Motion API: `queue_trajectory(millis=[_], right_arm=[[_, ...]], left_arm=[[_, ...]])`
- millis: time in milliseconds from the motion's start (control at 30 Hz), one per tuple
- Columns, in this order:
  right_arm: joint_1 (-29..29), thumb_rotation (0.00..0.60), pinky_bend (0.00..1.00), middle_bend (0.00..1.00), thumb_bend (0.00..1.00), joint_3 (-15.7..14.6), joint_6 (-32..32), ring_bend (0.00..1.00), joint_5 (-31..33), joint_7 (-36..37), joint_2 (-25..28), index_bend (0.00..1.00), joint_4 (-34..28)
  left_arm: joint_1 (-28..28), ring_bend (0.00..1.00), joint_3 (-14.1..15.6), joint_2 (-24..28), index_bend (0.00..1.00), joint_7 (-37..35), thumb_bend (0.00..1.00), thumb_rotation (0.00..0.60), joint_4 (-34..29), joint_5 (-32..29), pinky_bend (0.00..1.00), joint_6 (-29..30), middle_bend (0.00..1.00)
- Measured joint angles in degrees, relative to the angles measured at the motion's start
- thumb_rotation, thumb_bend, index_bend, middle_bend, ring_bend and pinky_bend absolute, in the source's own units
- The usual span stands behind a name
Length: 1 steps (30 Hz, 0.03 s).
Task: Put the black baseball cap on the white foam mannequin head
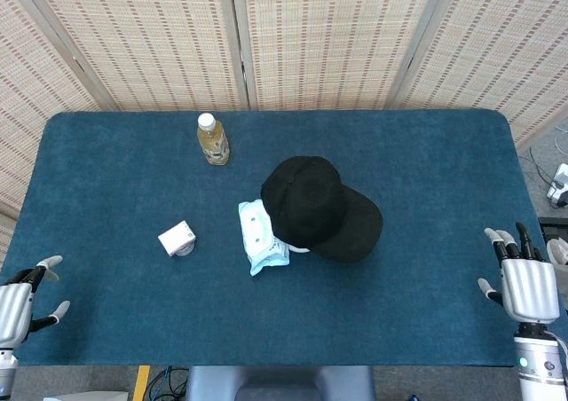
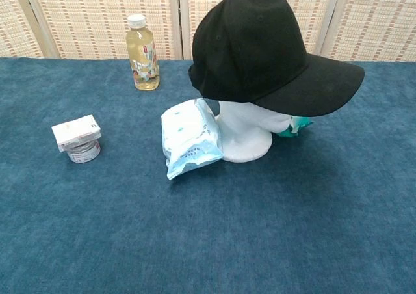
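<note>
left robot hand [image 1: 18,302]: silver, black fingers, pale tips | right robot hand [image 1: 527,281]: same, silver wrist

I saw a black cap [image 2: 260,53] on a white head [image 2: 246,133], a deep blue table cloth [image 2: 195,229], and pale yellow drink in the bottle [image 2: 143,53].
</note>
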Motion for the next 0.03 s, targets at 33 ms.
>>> queue_trajectory(millis=[33], right_arm=[[-0.12,0.600,0.35,0.25,0.01,0.26,-0.25,0.07,0.41,0.35,0.16,0.20,0.04]], left_arm=[[-0.07,0.33,0.00,-0.03,0.23,0.10,0.19,0.600,0.01,-0.12,0.48,-0.24,0.43]])
